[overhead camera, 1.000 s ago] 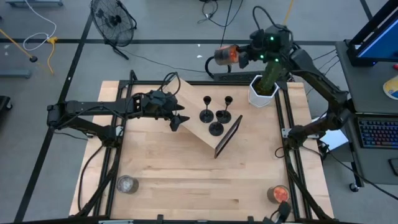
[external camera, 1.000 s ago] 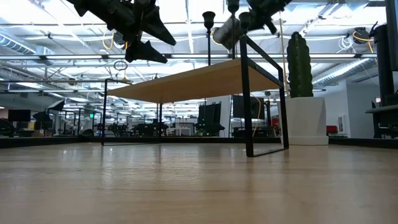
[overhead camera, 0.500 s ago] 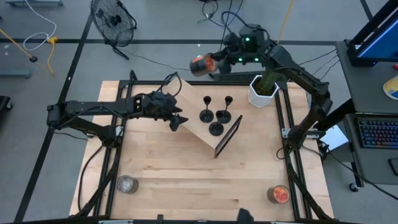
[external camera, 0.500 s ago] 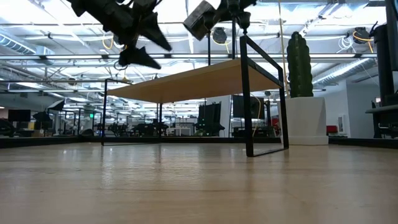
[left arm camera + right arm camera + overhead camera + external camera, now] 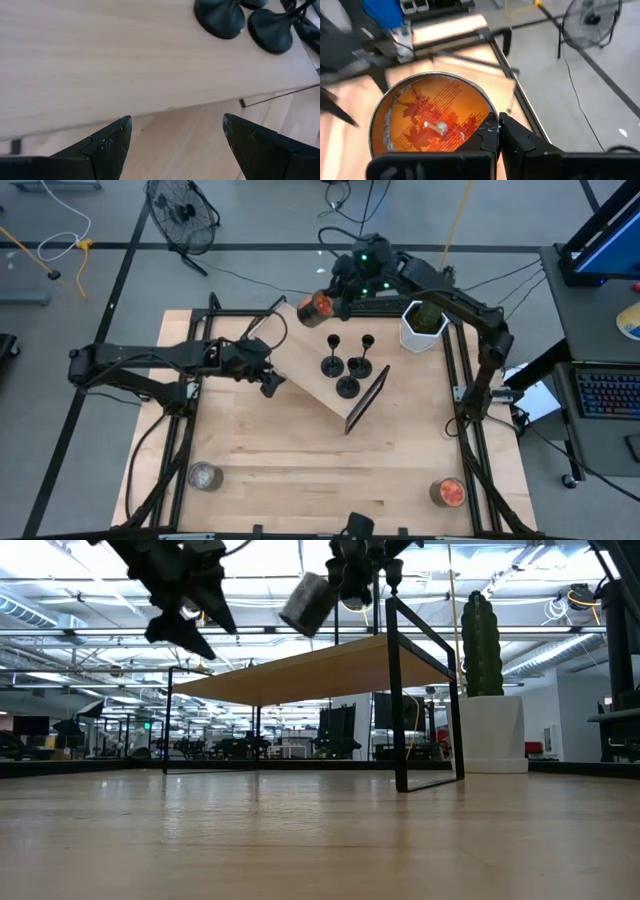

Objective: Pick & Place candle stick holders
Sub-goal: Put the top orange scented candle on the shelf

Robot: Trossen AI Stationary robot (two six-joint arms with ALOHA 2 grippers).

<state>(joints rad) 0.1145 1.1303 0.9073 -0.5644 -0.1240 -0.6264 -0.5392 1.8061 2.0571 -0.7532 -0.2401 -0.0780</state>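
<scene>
Three black candle stick holders (image 5: 347,366) stand on their round bases on a raised wooden shelf (image 5: 310,345); two bases show in the left wrist view (image 5: 220,17). My left gripper (image 5: 270,380) is open and empty at the shelf's left side, short of the holders; its fingers (image 5: 175,127) stand apart. My right gripper (image 5: 335,298) is shut on a glass jar with orange filling (image 5: 318,307) above the shelf's far corner. The jar also shows in the low view (image 5: 305,602). My right gripper holds the jar by its rim (image 5: 490,120), at the side nearest the wrist. One finger (image 5: 487,135) seems to be inside the mouth and the other (image 5: 520,140) outside the wall. The jar is lifted clear above the shelf and tilted.
A cactus in a white pot (image 5: 423,325) stands at the far right, by the shelf. A silvery-grey jar (image 5: 204,476) stands at the near left and another orange-filled jar (image 5: 448,493) at the near right. A black frame runs along the table's edges.
My right gripper has carried the orange-filled jar from beyond the table's far edge toward the left and near side, and it now stands over the shelf's far corner. My left gripper has drawn back a little toward the table's left edge.
</scene>
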